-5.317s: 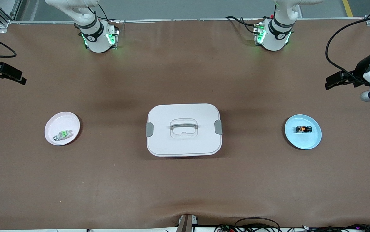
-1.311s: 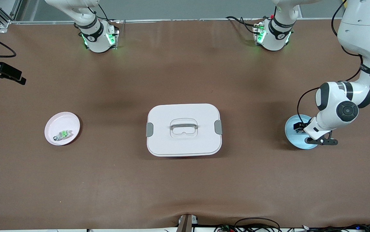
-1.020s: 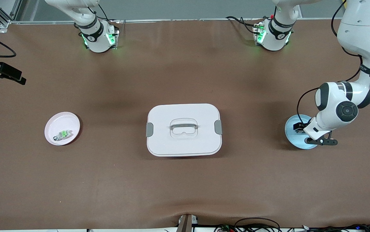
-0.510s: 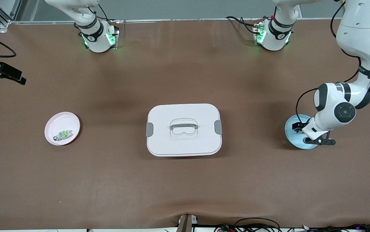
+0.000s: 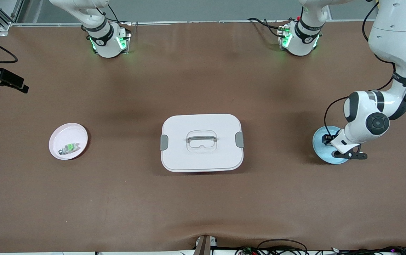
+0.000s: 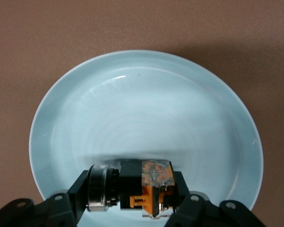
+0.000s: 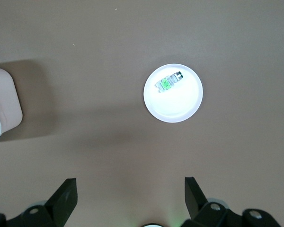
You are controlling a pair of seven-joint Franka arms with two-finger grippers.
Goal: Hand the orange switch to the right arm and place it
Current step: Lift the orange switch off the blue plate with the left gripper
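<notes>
The orange switch (image 6: 151, 184), a small black block with an orange part and a metal ring at one end, lies in the pale blue plate (image 6: 146, 109) near the left arm's end of the table. My left gripper (image 6: 132, 191) is shut on the switch, one finger at each end. In the front view the left wrist covers most of that blue plate (image 5: 320, 149), and my left gripper (image 5: 330, 140) is down in it. My right gripper (image 5: 20, 86) waits open in the air at the right arm's end of the table, and nothing is between the jaws of the right gripper (image 7: 130, 196).
A white lidded box (image 5: 201, 142) with a handle sits mid-table. A pink plate (image 5: 77, 132) toward the right arm's end holds a pale switch with a green part (image 5: 69, 147). The bases of two other arms stand along the table's back edge.
My left gripper has closed from open onto the orange switch in the blue plate. The left arm moved a long way down. The right arm has not moved.
</notes>
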